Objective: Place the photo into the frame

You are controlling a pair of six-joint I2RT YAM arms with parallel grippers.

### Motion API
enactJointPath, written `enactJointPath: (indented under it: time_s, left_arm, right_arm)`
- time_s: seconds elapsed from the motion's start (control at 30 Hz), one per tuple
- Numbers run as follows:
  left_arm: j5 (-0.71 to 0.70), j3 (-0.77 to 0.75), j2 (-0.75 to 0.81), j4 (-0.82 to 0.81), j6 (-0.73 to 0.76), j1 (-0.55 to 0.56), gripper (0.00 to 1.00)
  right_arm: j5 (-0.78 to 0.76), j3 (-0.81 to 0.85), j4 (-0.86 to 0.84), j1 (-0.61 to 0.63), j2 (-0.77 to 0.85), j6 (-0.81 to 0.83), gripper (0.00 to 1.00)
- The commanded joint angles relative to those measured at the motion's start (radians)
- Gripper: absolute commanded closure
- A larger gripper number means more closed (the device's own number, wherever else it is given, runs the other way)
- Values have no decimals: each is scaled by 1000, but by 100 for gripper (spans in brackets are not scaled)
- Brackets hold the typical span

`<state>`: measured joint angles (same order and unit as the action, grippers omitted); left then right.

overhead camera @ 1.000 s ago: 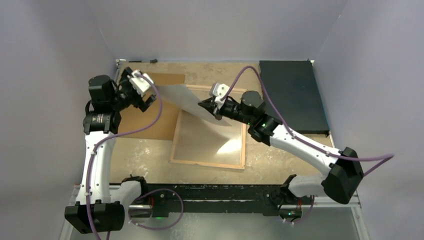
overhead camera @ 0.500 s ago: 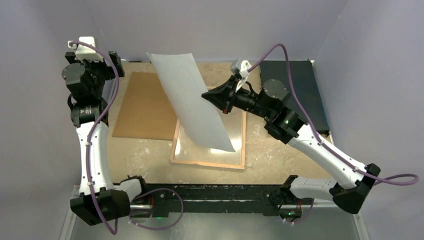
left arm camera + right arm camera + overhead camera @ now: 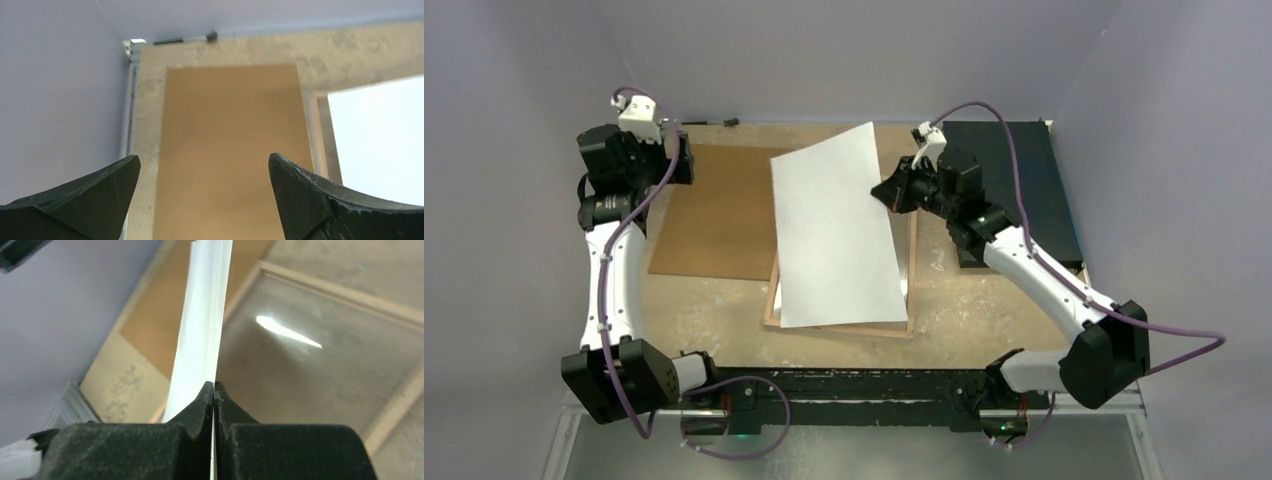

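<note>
The photo (image 3: pixel 834 235) shows its white back and hangs tilted over the frame (image 3: pixel 911 270), covering most of it. My right gripper (image 3: pixel 886 190) is shut on the photo's right edge near the far corner. In the right wrist view the photo (image 3: pixel 205 315) runs edge-on out of the closed right gripper (image 3: pixel 214 385), with the frame's clear pane (image 3: pixel 310 370) below. My left gripper (image 3: pixel 679 160) stands open and holds nothing at the far left. In the left wrist view the left gripper (image 3: pixel 204 162) hovers over the brown board, and the photo (image 3: pixel 380 135) shows at right.
A brown backing board (image 3: pixel 714 215) lies flat left of the frame, also seen as the backing board (image 3: pixel 230 150) in the left wrist view. A black mat (image 3: pixel 1014 190) lies at the far right. Walls close in on the left, back and right.
The right gripper has swung the photo from a steep upright tilt to lie flatter over the frame, white side up. The left arm has pulled back to the far left and opened wider.
</note>
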<state>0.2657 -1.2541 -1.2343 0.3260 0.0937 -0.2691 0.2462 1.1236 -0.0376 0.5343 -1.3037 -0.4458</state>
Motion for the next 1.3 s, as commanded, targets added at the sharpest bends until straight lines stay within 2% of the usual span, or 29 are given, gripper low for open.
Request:
enactJointPath:
  time_s: [0.0,0.3,0.5,0.97,1.27]
  left_arm:
    - [127,28,7,93,135,-5,0]
    - [258,86,-12,215,286,-3,2]
    - [271,82,-66,319,344,21,3]
    - [291,97,-58,335,383,27,3]
    - [306,99,-63,344,388,27,3]
  right_arm:
    - [-49,-89,-96,-53,-25,-72,100]
    - [-80,-138,-180,-92,-137,-115,100]
    - [-102,-128,-179,-98,-193,-118,100]
    - [-161,-164,-201,-106,-236,-157,100]
    - [-243,-249,-234,-106,-209,-207,100]
